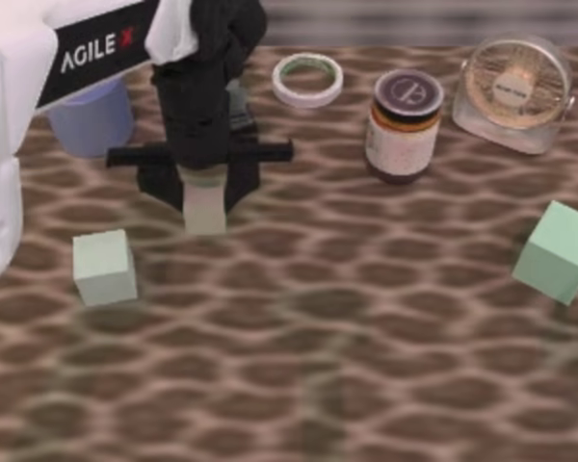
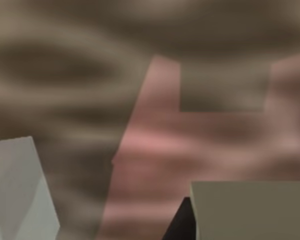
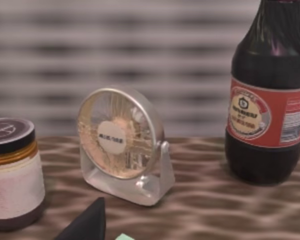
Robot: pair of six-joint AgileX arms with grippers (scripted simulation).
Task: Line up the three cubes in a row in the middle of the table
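Our left gripper [image 1: 205, 207] hangs over the left half of the tabletop [image 1: 299, 366], toward the back, with its fingers closed on the small beige-grey cube [image 1: 205, 210], which shows between them below the black wrist. In the left wrist view that cube [image 2: 252, 210] fills the near corner, and the patterned surface lies blurred beyond it. The medium whitish pale-green cube [image 1: 104, 267] sits on the tabletop just beside the gripper, nearer the left edge and a little closer to the front; one corner of it [image 2: 17, 192] also appears in the left wrist view. The largest mint-green cube [image 1: 559, 252] rests turned at an angle near the right edge, well apart from the other two. Along the back stand a blue cup [image 1: 91, 120] partly under our left arm, a roll of tape [image 1: 307, 79], a dark-lidded jar [image 1: 403, 125] and a small desk fan [image 1: 515, 91]. Our right arm is outside the top view; its wrist camera faces the fan, the jar and a dark sauce bottle [image 3: 270, 95], and we cannot tell how its gripper stands.
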